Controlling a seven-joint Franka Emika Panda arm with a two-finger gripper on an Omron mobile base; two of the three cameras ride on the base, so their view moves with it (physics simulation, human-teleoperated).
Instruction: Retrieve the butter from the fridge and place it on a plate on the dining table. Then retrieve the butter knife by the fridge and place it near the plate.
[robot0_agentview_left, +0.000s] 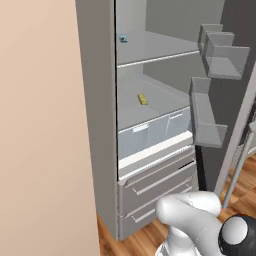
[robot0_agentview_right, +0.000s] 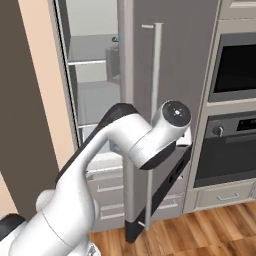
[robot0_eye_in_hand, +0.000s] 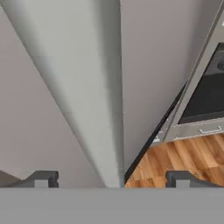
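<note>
With the fridge (robot0_agentview_left: 97, 100) door open and the gripper (robot0_eye_in_hand: 111, 178) spread wide astride the handle (robot0_eye_in_hand: 87, 87), back off, then reach squarely for the butter (robot0_agentview_left: 142, 99).

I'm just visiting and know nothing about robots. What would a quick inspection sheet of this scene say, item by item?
Surface: fridge shelf, grey, middle level of the open fridge.
Job's things: butter lies on that shelf, untouched; fridge door swung open, long bar handle close in front of the end effector.
Clutter: small blue packet on the upper shelf.
End effector: open, fingertips apart on either side of the handle, holding nothing.
Cables: nothing seen.
Surroundings: beige wall left of the fridge, built-in oven to its right, wooden floor.
</note>
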